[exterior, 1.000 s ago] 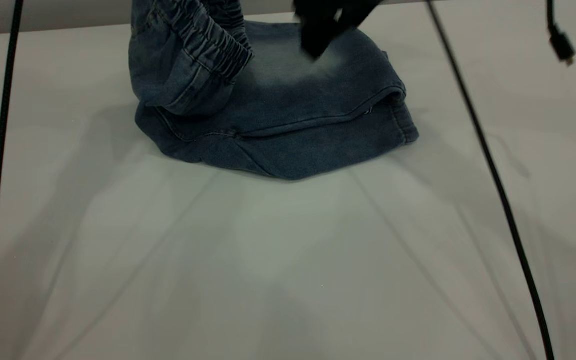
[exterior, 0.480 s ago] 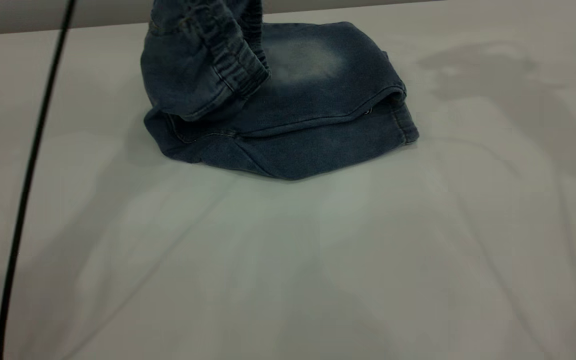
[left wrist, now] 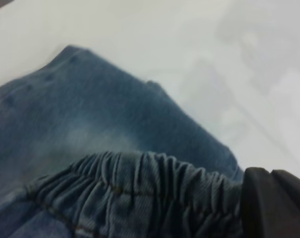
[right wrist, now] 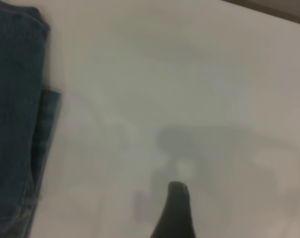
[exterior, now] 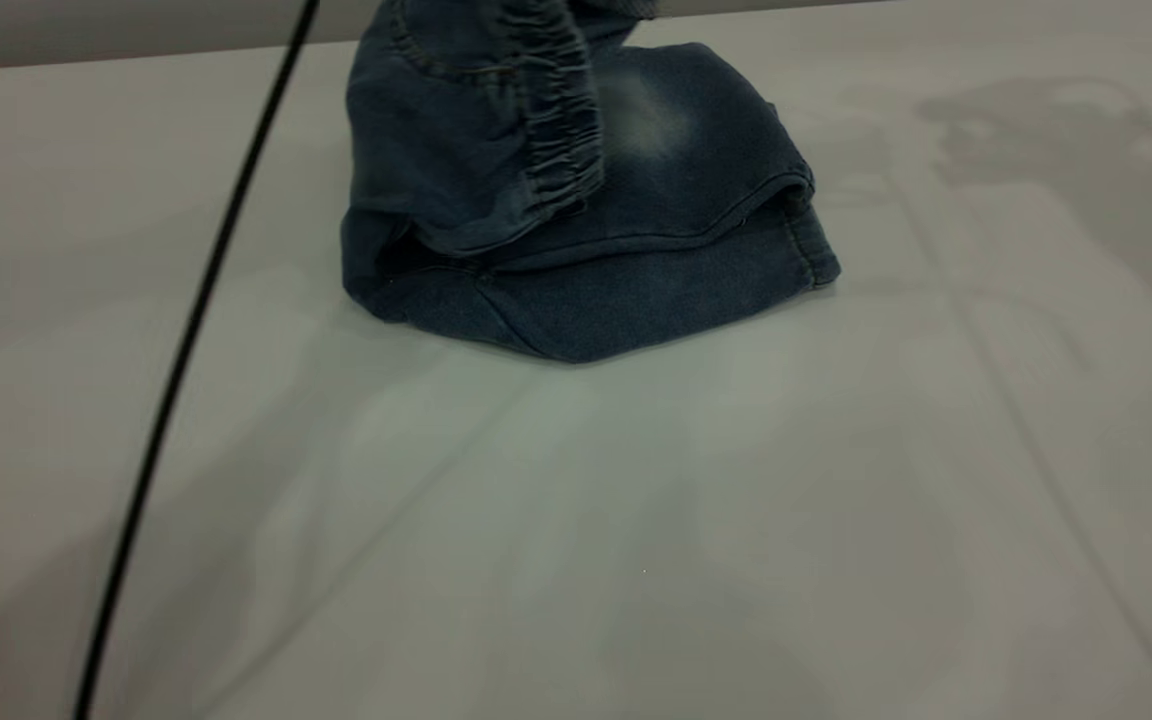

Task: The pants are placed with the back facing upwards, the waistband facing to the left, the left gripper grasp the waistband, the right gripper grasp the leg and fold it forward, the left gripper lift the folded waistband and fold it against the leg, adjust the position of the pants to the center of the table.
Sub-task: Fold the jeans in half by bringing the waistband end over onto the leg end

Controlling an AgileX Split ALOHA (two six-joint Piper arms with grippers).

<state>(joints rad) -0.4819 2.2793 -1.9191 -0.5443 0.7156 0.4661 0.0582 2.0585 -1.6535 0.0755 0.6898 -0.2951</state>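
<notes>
- Here we see the short blue denim pants (exterior: 616, 240) lying near the far edge of the wide pale grey-white table (exterior: 576, 520), already doubled lengthwise so that the plain leg with the pale faded patch (exterior: 676, 130) sits on top.
- We judge the second fold to be under way: the gathered elastic waistband (exterior: 556, 110) is lifted off the surface and hangs over the waist end of the lower layers, so it can be laid against the leg.
- In the left wrist view, the left gripper (left wrist: 269, 208) is clenched on the waistband (left wrist: 140, 173); its dark finger presses against the ruched denim, which explains why the cloth stands up.
- The right gripper (right wrist: 174, 213) hangs above bare table beside the pants' hem end, touching nothing; only one dark fingertip shows, so we cannot tell whether it is released.
- A thin black cable (exterior: 196, 330) crosses the near-left part of the exterior view.
</notes>
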